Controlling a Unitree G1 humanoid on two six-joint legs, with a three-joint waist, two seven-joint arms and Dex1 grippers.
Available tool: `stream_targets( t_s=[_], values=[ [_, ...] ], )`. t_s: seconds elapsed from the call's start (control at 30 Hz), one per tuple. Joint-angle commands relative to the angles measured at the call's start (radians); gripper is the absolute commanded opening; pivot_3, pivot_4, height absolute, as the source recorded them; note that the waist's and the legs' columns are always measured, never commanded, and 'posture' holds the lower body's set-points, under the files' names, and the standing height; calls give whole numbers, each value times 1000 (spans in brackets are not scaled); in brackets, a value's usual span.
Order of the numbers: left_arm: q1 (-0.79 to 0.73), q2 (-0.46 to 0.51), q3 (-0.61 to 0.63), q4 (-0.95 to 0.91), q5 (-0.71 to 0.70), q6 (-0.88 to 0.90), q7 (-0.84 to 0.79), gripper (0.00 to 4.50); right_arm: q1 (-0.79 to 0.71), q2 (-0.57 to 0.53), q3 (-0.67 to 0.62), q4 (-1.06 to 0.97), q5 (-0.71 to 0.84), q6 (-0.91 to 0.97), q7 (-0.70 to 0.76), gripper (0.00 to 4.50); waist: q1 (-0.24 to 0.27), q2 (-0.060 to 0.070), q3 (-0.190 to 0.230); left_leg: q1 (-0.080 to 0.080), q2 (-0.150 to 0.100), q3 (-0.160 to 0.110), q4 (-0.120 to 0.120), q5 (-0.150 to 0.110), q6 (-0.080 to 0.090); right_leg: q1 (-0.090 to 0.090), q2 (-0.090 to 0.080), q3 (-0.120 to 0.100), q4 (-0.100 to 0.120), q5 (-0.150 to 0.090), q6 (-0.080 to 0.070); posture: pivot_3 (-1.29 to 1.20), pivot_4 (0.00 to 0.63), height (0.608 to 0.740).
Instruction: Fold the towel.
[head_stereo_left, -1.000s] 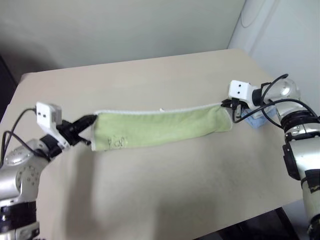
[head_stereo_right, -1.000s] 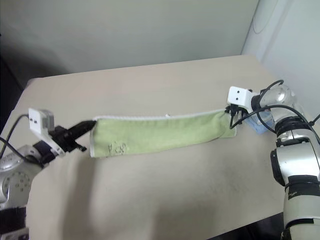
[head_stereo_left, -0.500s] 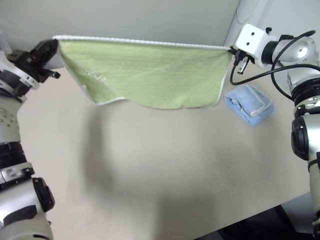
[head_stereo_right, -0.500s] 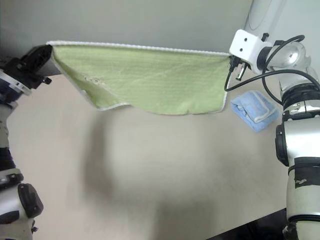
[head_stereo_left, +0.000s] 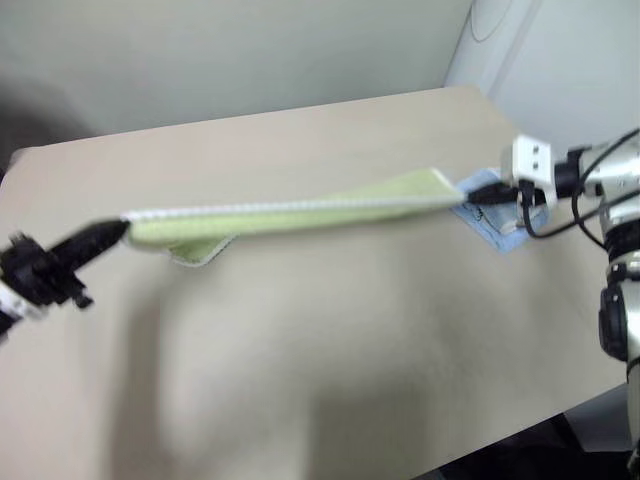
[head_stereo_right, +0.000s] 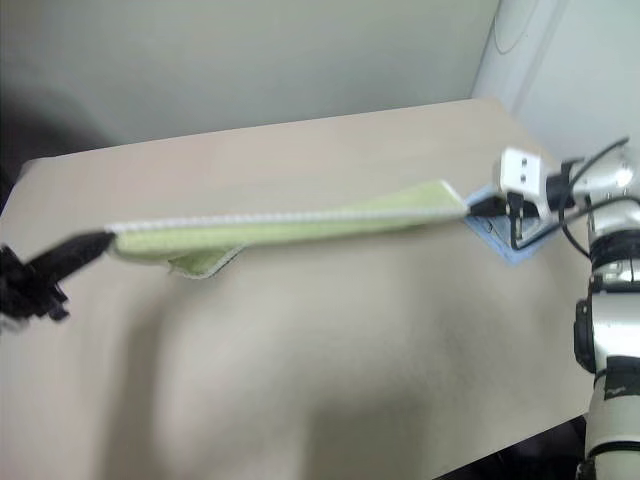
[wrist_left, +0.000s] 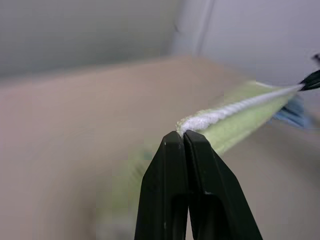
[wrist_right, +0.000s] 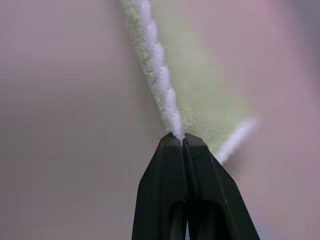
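- Left eye view: towel (head_stereo_left: 300, 212) stretched across frame centre, above table (head_stereo_left: 330, 350).
- Left gripper (head_stereo_left: 118, 231) pinches its left corner.
- Right gripper (head_stereo_left: 470, 193) pinches its right corner, over blue towel (head_stereo_left: 497, 228).

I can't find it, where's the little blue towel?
The blue towel lies on the table at the robot's right, just under the right gripper and the green towel end.

Light green towel (head_stereo_left: 300, 212) with white edging hangs stretched taut above table.
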Motion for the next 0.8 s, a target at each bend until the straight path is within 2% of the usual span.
stream_targets(
  t_s=[0.03, 0.1, 0.17, 0.23, 0.27, 0.33, 0.47, 0.67, 0.8],
  values=[
    [154, -37, 84, -128, -20, 17, -15, 13, 90, -105, 25, -201, 134, 120, 57, 0, 0, 2, 1, 0, 0, 0, 0, 0, 0, 0, 0, 0, -1, 0, 0, 0, 150, 740],
    [253, -70, 65, -175, -3, 6, -26, 13, 159, -139, 74, -281, 182, 166, 57, 0, 0, 2, 1, 4, 1, 0, -2, 0, 0, 4, 1, 0, 1, -1, 0, 0, 150, 740],
    [317, -95, 41, -200, 16, -12, -29, 13, 200, -163, 116, -326, 214, 196, 57, 0, 0, 1, 2, 15, 1, 0, -5, -1, 2, 14, 1, 0, 1, -1, 0, 0, 150, 740],
    [350, -104, 24, -212, 20, -9, -16, 13, 201, -172, 149, -329, 227, 213, 57, 0, 1, 0, 2, 33, 1, 0, -9, -6, 12, 30, 1, 0, 0, -1, -3, 0, 150, 740],
    [356, -107, 20, -218, 17, -7, -9, 13, 195, -176, 166, -325, 231, 214, 57, 0, 1, 0, 2, 39, 1, 1, -9, -9, 18, 35, 1, 1, -1, -1, -4, 0, 150, 740],
    [362, -108, 15, -226, 12, -9, 0, 13, 186, -182, 190, -322, 241, 215, 57, 0, 3, 0, 2, 46, 1, 1, -9, -8, 20, 43, 1, 1, -1, -1, -4, 0, 150, 740],
    [293, -119, -32, -191, 43, -29, 83, 13, 101, -85, 176, -200, 143, 149, 30, 0, 10, 1, 2, 45, 0, 2, -4, -11, 24, 44, 0, 1, -1, -1, -2, 0, 150, 740],
    [121, -94, -108, -44, 133, -60, 181, 13, -45, 63, 215, 32, -70, 26, -252, 0, 16, 1, 1, 42, 0, 1, -5, -10, 15, 37, 0, 1, 3, 0, -1, 0, 150, 740],
    [41, -83, -191, 35, 215, -101, 202, 13, -124, 141, 227, 147, -162, 19, -396, 0, 20, 2, 1, 29, 0, 1, -6, -8, 12, 24, 0, 0, 4, 0, -1, 0, 150, 740]
  ],
)
